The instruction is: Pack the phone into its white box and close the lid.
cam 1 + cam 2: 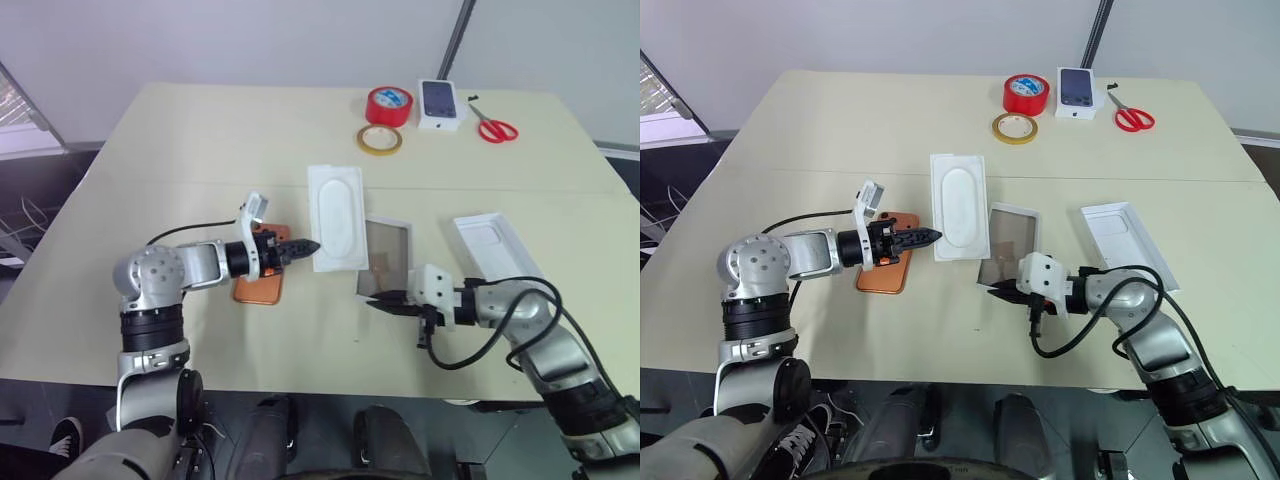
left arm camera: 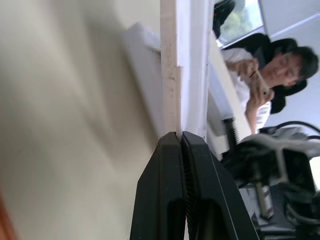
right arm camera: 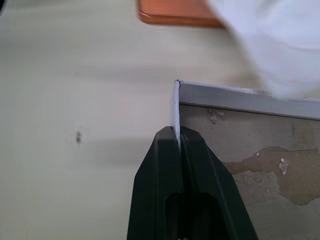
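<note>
1. I see a wide cream bench [image 1: 200, 150] set against a pale wall, with dark floor at either side.
2. Along the far edge lie a red tape roll [image 1: 389, 104], a flatter yellowish tape ring [image 1: 380, 139], a small white box picturing a dark phone [image 1: 439, 103] and red-handled scissors [image 1: 492, 126].
3. The phone [image 1: 262, 283], copper-orange, lies flat on the bench under my left forearm, near the front edge and left of centre.
4. Just right of it my left claw holds up the flat white insert with an oval recess [image 1: 337, 215], long side running away from me.
5. My left claw [image 1: 306, 246] points to the right with its fingers pressed together; the left wrist view shows them pinching the thin edge of that insert.
6. The white box [image 1: 386, 257], with its grey-brown inner face up, sits just right of the insert near the middle of the bench. Its near end looks raised off the surface, though I cannot be sure how far.
7. My right claw [image 1: 385, 301] points left at the box's near corner. The right wrist view shows its fingers [image 3: 160, 165] clamped on the box's thin white side wall [image 3: 175, 107], one finger inside and one outside.
8. The lid [image 1: 497, 244], all white with its moulded inside up, lies open on the bench to the right of the box, well apart from it and beyond my right forearm.
9. A seated person [image 2: 265, 75] shows in the left wrist view beyond the bench.
</note>
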Controlling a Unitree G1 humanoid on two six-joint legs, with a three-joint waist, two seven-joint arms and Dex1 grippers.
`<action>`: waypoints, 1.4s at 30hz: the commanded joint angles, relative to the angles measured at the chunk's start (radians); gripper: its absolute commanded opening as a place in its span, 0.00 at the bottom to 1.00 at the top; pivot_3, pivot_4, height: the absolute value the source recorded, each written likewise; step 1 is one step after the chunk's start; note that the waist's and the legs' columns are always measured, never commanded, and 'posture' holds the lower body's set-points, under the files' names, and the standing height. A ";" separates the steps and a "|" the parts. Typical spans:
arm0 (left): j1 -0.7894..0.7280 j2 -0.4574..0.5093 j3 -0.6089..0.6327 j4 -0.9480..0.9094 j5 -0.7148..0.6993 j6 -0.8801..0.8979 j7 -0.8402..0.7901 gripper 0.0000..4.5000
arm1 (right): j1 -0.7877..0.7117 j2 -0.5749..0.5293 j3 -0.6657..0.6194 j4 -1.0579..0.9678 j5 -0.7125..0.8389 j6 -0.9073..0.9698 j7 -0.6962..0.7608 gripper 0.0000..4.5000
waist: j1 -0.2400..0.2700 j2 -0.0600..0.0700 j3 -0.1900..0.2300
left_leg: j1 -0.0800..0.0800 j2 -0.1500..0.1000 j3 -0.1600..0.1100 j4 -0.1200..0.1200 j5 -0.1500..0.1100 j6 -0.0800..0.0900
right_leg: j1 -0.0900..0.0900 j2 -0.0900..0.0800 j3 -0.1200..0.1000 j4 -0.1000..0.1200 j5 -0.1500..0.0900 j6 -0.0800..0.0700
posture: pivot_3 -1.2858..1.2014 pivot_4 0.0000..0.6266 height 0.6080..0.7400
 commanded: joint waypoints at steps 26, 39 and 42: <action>-0.052 -0.131 -0.106 0.139 0.031 -0.108 0.005 0.00 | 0.172 -0.132 -0.370 -0.004 0.097 0.006 -0.098 0.65 | 0.002 -0.001 0.000 | -0.001 -0.002 -0.001 0.000 0.000 0.000 | 0.001 -0.003 0.000 -0.001 0.000 0.000 | 0.52 0.24 0.91; 0.047 -0.268 -0.043 0.027 -0.013 0.011 0.141 0.00 | 0.087 -0.130 -0.352 0.112 0.072 -0.077 -0.125 0.65 | 0.001 -0.001 0.000 | -0.001 -0.002 -0.001 0.000 0.000 0.000 | 0.001 -0.002 0.000 -0.001 0.000 0.000 | 0.52 0.24 0.91; 0.059 -0.265 -0.055 -0.002 -0.020 0.034 0.133 0.00 | 0.066 -0.133 -0.345 0.147 0.054 -0.107 -0.125 0.65 | 0.000 -0.001 0.000 | -0.001 -0.002 -0.001 0.000 0.000 0.000 | 0.001 -0.002 0.000 -0.001 0.000 0.000 | 0.52 0.24 0.91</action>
